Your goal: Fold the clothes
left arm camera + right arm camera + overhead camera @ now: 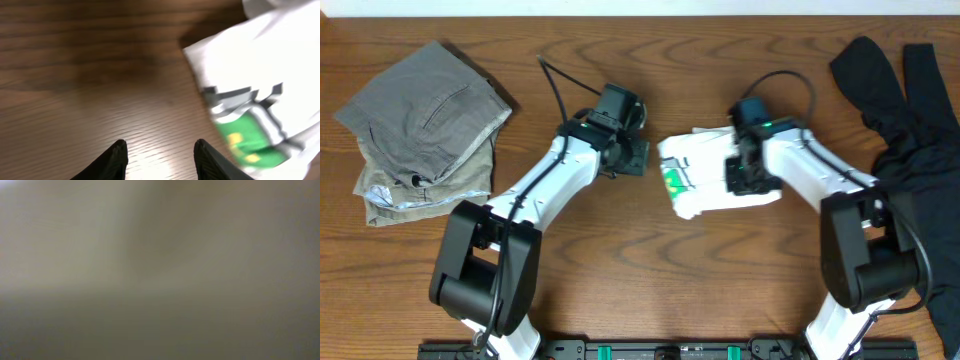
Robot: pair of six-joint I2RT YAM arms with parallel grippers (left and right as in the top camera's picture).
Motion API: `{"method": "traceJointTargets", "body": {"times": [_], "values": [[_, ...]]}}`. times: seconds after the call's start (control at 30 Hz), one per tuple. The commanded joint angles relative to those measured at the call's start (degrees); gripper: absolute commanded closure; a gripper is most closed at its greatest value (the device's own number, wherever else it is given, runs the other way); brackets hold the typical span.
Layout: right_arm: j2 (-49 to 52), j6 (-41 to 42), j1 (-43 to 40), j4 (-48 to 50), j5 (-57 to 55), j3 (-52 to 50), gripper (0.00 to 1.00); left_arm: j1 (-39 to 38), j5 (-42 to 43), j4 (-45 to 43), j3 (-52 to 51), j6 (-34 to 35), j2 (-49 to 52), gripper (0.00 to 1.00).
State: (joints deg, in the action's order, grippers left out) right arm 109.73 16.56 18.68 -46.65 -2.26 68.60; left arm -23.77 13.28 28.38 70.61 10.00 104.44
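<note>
The white T-shirt (pixel 705 190) lies folded into a small bundle at the table's middle, its green-and-black print (pixel 672 182) at the left end. My left gripper (pixel 638 156) hovers just left of it. In the left wrist view that gripper (pixel 160 150) is open over bare wood, with the T-shirt (pixel 260 55) and its print (pixel 245 142) to its right. My right gripper (pixel 740 175) sits down on the bundle's right half. The right wrist view is a pale blur, so its jaws are hidden.
Folded grey trousers (pixel 420 105) lie stacked on khaki ones (pixel 415 195) at the far left. A long black garment (pixel 900 100) sprawls unfolded along the right edge. Bare wooden tabletop (pixel 650 270) lies in front of the T-shirt.
</note>
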Motion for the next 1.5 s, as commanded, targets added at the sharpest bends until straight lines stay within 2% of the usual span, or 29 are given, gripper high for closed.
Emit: {"method": "traceJointTargets", "body": {"times": [0.0,0.17,0.37,0.43,0.5,0.53,0.57,0.67,0.8,0.93,1.2,1.47], "values": [[1.7,2.3,5.8,-0.1,8.9,-1.2,0.78,1.7,-0.4,0.8,-0.2,-1.4,-0.7,0.54],[-0.5,2.8,8.6,-0.4,8.6,-0.9,0.78,2.2,-0.4,1.4,-0.2,-3.3,-1.0,0.55],[-9.0,2.4,6.1,-4.0,5.3,1.7,0.76,2.2,2.0,1.4,-0.2,-3.3,-3.5,0.55],[-13.9,1.1,4.4,-5.5,5.5,3.7,0.71,2.2,4.7,1.4,-0.2,-3.3,-4.5,0.54],[-17.9,0.5,3.3,-5.6,5.5,4.8,0.59,2.1,7.1,1.4,-0.2,-3.3,-4.9,0.54],[-19.9,0.1,2.8,-5.2,5.6,5.0,0.59,2.1,8.2,1.4,-0.2,-3.3,-4.9,0.55],[-21.6,-0.6,2.5,-4.5,6.0,5.1,0.64,2.1,9.2,1.6,-0.3,-3.3,-4.9,0.54],[-23.6,-1.9,1.5,-2.6,11.0,5.1,0.97,1.8,9.2,2.0,-0.3,-3.0,-4.7,0.56],[-21.3,-3.3,0.0,1.9,24.8,4.2,0.99,1.4,9.3,2.0,-0.3,-1.8,-4.2,0.65],[-16.1,-3.5,-1.1,5.1,27.9,3.5,0.99,-0.2,9.3,2.0,-0.3,-1.8,-3.6,0.65],[-3.1,-6.4,-2.3,12.5,41.5,3.5,0.99,-3.8,9.2,1.0,-0.3,-1.8,1.3,0.65],[6.0,-6.4,-4.5,11.2,35.6,3.5,0.99,-4.6,9.3,0.9,-0.3,-1.1,8.1,0.65]]}}
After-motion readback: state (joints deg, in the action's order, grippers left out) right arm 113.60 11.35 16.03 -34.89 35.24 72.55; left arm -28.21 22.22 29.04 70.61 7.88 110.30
